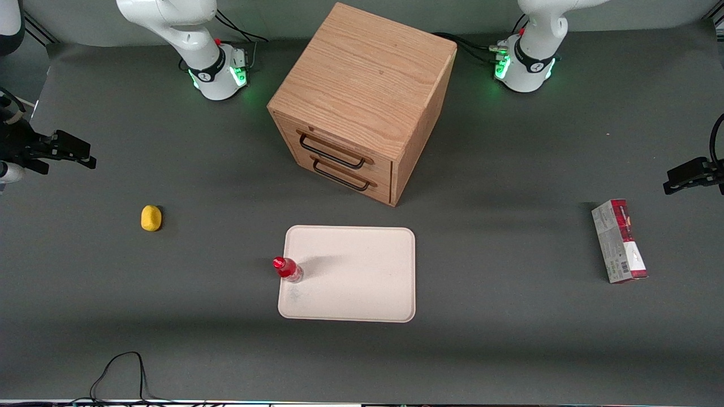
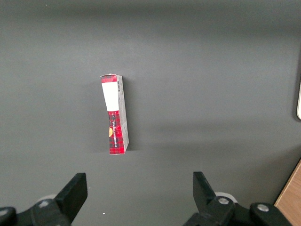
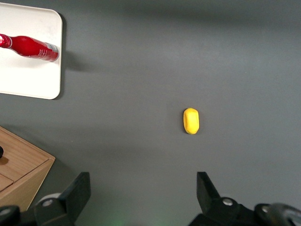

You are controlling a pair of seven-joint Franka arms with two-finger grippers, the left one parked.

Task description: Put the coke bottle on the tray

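The coke bottle [image 1: 287, 269], small and red with a red cap, stands upright on the cream tray [image 1: 362, 277], just inside the tray's rim on the side toward the working arm's end. The right wrist view shows the same bottle [image 3: 30, 47] on the tray [image 3: 23, 77]. My right gripper [image 1: 79, 157] hangs above the table far off toward the working arm's end, well apart from the tray. It [image 3: 143, 195] is open, and only bare table shows between its fingers.
A wooden drawer cabinet [image 1: 362, 102] stands farther from the front camera than the tray. A yellow lump [image 1: 151, 217] lies between my gripper and the tray. A red-and-grey carton [image 1: 619, 240] lies toward the parked arm's end. A black cable [image 1: 119, 373] loops at the table's near edge.
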